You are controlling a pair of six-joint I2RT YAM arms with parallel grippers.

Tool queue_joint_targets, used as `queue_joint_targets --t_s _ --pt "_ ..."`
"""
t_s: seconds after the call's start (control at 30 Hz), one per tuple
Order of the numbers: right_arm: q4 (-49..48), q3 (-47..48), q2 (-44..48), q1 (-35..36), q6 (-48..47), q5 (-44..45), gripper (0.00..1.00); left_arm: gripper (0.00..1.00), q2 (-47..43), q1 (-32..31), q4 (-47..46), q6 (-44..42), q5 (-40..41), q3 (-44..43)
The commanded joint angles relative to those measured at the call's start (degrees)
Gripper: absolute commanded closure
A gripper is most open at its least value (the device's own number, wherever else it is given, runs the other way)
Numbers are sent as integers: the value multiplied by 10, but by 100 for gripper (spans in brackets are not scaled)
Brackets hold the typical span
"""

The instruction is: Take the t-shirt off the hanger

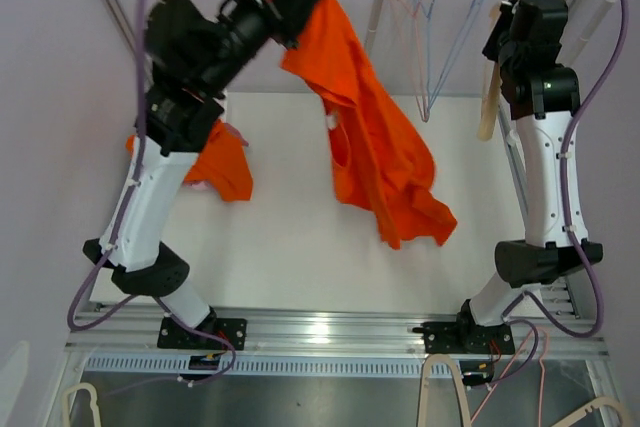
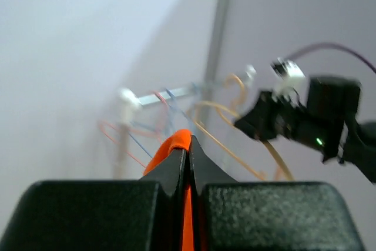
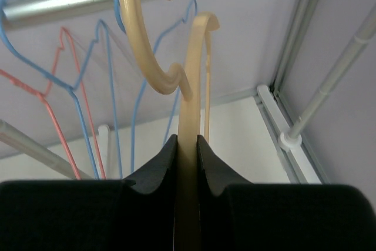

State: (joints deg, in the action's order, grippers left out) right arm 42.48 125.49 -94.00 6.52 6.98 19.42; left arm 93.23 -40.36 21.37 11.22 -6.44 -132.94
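Hanger [image 3: 189,86] disappears below between right gripper [image 3: 187,142] jaws.

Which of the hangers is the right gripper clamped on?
The beige plastic hanger, pinched in the right gripper; the blue wire hanger and red wire hanger beside it are thin and untouched.

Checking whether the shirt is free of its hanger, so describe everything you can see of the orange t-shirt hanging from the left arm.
The orange t-shirt is plain, bright, thin-looking cloth with a small white patch showing. It hangs crumpled in long folds from the left gripper, which is shut on a pinch of fabric at its top. Its lower end dangles above the white table; contact there cannot be told. No hanger shows inside it.
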Motion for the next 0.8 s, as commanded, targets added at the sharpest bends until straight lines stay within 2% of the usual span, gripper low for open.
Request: queue_joint_targets --t_s 0.0,0.07,0.1,0.17,0.27,0.4,0.5,0.7,0.73,0.77 --pt "-41 94 -37 -4 -19 11 100 99 42 69 54 -14 -74 -109" --pt "-47 125 -55 -5 -27 10 100 99 32 128 -27 -8 -82 -93" --pt "-58 128 -61 -11 -25 10 100 99 18 147 -61 -7 -84 -46" --pt "-71 128 -73 -22 -10 -6 100 99 10 204 -143 -2 -81 -12" --pt "-84 132 -94 -41 5 -31 100 99 34 276 -158 14 -103 -35" --pt "-103 154 -124 -56 22 -65 100 99 77 342 -179 32 -111 -68" --pt "-122 159 -143 -61 43 -92 100 99 121 386 -173 57 -130 -136" --pt "-140 206 -197 -91 70 -128 100 99 117 453 -194 80 -126 -101" --pt "-143 217 -203 -93 72 -147 100 99 117 460 -186 85 -118 -96" --pt "-146 216 -207 -97 78 -153 100 99 117 469 -174 97 -76 -91"
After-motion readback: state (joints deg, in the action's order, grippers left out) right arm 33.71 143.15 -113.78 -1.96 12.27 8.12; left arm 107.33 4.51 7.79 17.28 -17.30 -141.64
